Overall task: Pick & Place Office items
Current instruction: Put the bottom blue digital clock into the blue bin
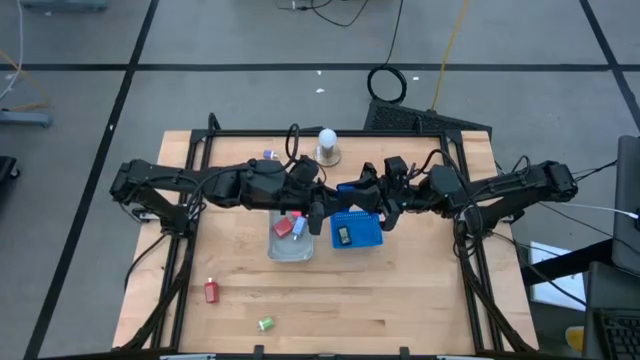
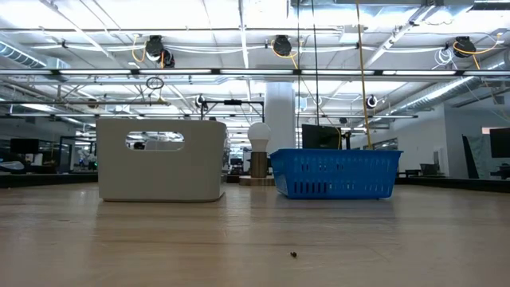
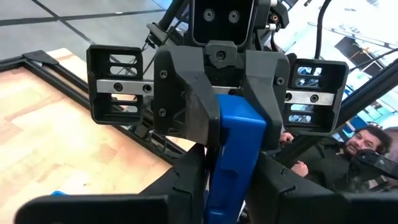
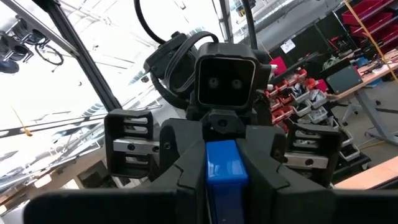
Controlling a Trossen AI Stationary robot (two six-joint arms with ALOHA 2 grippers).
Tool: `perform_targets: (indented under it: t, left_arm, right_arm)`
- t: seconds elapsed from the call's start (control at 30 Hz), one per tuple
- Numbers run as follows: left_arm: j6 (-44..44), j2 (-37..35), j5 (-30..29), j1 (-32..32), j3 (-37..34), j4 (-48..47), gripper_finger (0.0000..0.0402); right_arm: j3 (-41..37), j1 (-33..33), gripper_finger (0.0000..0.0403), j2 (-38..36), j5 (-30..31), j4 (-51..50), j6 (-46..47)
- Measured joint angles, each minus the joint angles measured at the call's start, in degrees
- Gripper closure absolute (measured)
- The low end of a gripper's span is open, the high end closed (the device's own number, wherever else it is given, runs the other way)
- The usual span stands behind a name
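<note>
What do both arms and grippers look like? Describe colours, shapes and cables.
The left arm and right arm are matte black jointed links with black cables looped along them. The left gripper and right gripper each have a boxy dark grey body, two wedge-shaped fingers on a silver screwed rail, slotted black blocks at the rail's ends, and a square camera housing with two round lenses.

Overhead and table-level views share the blue basket (image 1: 357,229).
</note>
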Motion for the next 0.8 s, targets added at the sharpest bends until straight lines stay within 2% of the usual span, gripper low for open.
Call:
perform_targets:
  t: [0.23,0.43,0.8]
  left_arm:
    - [-0.6,0.0,2.2,0.0,-0.1,1.8,0.0278]
    - [-0.7,0.0,3.2,0.0,-0.1,2.4,0.0223]
    - [-2.3,-0.1,8.2,0.0,-0.1,1.7,0.0125]
  right_arm:
    - [0.1,0.1,0.0345,0.0,-0.3,0.5,0.0]
    - [0.1,0.1,0.0345,0.0,-0.3,1.0,-0.4]
    - [0.1,-0.1,0.0345,0.0,-0.1,0.2,-2.3]
